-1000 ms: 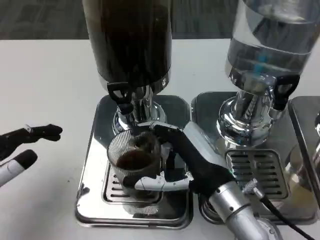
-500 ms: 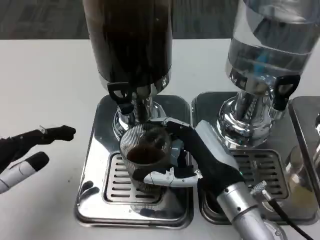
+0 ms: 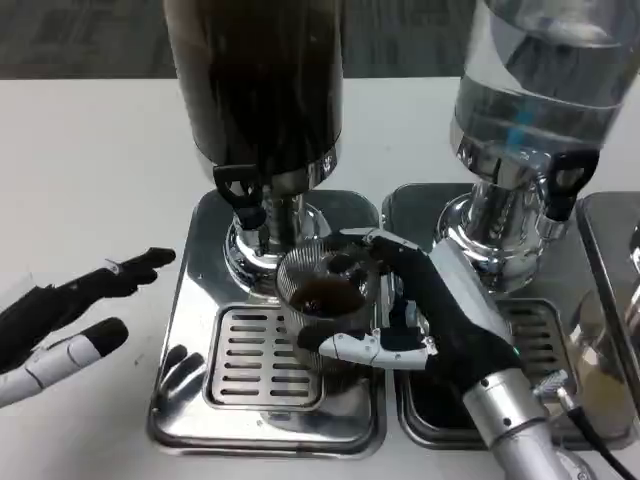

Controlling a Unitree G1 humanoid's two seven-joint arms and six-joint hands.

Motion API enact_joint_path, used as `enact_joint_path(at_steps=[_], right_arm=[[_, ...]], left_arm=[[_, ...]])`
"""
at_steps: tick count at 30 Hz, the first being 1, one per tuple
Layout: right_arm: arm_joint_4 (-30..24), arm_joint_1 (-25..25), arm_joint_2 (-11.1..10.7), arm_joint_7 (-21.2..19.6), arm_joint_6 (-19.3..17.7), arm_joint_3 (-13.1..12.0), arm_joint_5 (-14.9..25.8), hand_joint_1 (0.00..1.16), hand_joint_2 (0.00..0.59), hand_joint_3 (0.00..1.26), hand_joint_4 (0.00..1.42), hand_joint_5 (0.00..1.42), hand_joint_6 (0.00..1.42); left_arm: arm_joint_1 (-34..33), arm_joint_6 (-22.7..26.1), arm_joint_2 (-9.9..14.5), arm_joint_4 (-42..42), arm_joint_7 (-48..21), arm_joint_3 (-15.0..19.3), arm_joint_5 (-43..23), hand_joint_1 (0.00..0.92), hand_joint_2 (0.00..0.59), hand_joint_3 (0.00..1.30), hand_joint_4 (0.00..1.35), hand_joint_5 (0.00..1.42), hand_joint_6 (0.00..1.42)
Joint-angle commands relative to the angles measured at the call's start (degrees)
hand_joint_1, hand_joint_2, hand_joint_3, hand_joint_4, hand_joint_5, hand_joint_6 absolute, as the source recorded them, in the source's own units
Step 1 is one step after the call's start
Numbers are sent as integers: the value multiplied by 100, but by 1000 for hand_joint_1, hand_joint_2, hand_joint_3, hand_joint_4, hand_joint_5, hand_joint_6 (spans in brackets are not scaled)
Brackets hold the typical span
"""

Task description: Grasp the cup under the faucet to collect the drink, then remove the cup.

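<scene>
Compared with one second ago, your cup (image 3: 322, 300) is now further right and a little higher in the picture; it is off the middle of the grate and near the right edge of the left drip tray (image 3: 190, 330). It is a ribbed clear cup with dark drink inside. Your right robot hand (image 3: 420, 320) grips it: one white finger (image 3: 365, 347) goes around the front of the cup and the dark fingers go around its back. The cup now sits to the right of the black faucet (image 3: 243, 192), no more under it. This faucet belongs to the dark dispenser (image 3: 255, 85), which stands at the back of the left tray. To the right you see the clear dispenser (image 3: 540, 80) on its own tray (image 3: 545, 335). Your left robot hand (image 3: 70, 320) has come closer to the left tray; it hangs over the white desk (image 3: 90, 170) with the fingers apart and holds nothing.
</scene>
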Motion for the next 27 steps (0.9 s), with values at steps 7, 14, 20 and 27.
enact_joint_path(at_steps=[7, 14, 20, 27], right_arm=[[-566, 121, 35, -40, 8, -200, 200, 798, 178, 529, 655, 874, 1191], [-787, 237, 12, 45, 67, -268, 326, 798, 176, 536, 661, 878, 1191], [-1149, 398, -19, 272, 192, -273, 424, 815, 185, 540, 659, 878, 1191], [-1462, 612, -21, 444, 274, -269, 449, 818, 218, 540, 653, 878, 1190]], left_arm=[[27, -638, 224, -101, 68, -137, 333, 0, 109, 51, 0, 7, 77], [5, -882, 365, -111, 157, -206, 534, 0, 94, 35, 0, 0, 63], [-2, -1049, 489, -125, 195, -273, 610, 0, 76, 20, 0, 0, 48], [-37, -1080, 527, -67, 225, -313, 595, 0, 74, 30, 0, 0, 41]])
